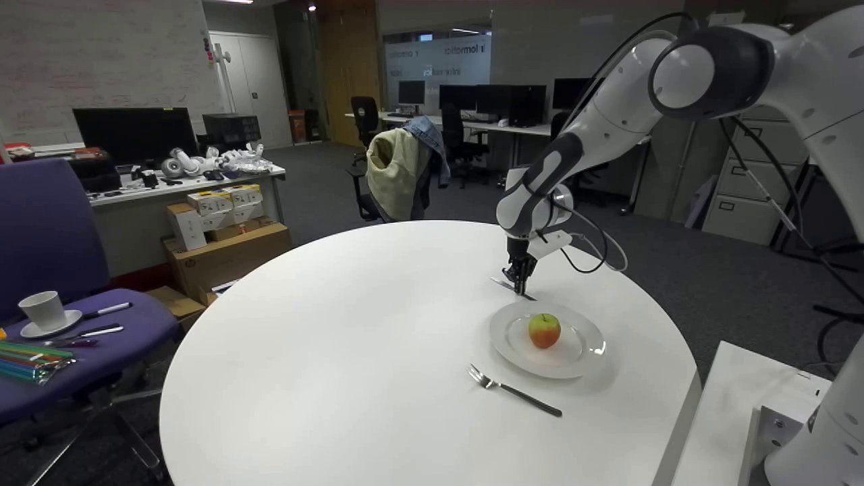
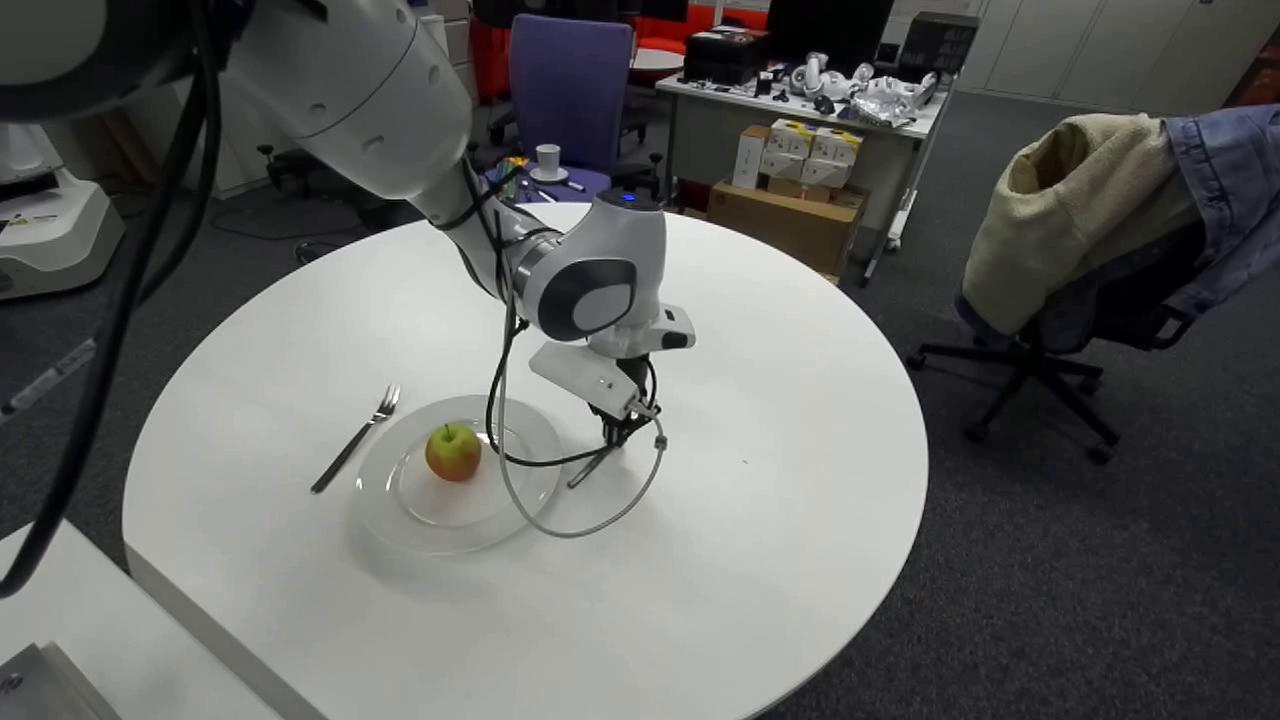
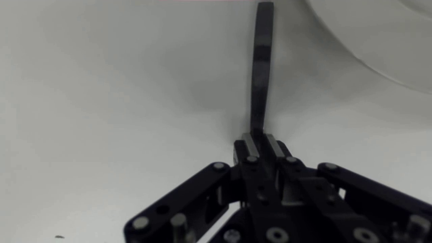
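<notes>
End effector (image 3: 260,145) clamped on a knife (image 3: 261,67) at the round white desk (image 1: 337,337).
The knife is well inside the desk's edge, just beside a plate (image 1: 501,334) bearing an apple (image 1: 544,331); a fork (image 1: 523,395) lies on the plate's other side. Past that edge I see grey carpet (image 1: 317,185), a black chair (image 2: 1040,362) hung with coats (image 2: 1060,225), a purple chair (image 1: 148,325) holding a cup (image 1: 44,311).

The gripper (image 3: 260,144) and utensil handle (image 3: 262,64) are black — plate (image 1: 503,332) and tabletop (image 1: 324,351) plain white — the apple (image 1: 544,331) yellow-green, shading to orange-red.
</notes>
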Robot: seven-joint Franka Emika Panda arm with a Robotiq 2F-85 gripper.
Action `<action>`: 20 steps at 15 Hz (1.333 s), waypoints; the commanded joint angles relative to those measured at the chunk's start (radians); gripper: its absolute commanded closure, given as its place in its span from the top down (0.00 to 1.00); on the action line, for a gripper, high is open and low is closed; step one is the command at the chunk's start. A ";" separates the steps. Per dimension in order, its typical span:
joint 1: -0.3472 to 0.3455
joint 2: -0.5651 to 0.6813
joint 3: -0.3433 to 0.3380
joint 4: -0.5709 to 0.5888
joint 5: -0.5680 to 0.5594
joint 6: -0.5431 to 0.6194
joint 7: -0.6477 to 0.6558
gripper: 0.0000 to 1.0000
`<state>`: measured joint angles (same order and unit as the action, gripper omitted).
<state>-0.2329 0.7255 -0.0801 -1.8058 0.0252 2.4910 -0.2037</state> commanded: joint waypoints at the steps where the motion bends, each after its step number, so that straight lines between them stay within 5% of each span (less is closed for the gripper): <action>1: -0.002 -0.009 -0.004 -0.010 -0.003 0.015 0.021 0.02; 12: 0.151 -0.022 -0.227 -0.005 -0.254 -0.027 0.279 0.02; 16: 0.250 0.009 -0.338 0.029 -0.439 -0.133 0.410 0.02; 20: 0.299 0.045 -0.369 0.068 -0.596 -0.287 0.481 0.02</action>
<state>0.0241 0.7405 -0.4161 -1.7817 -0.4710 2.3101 0.2288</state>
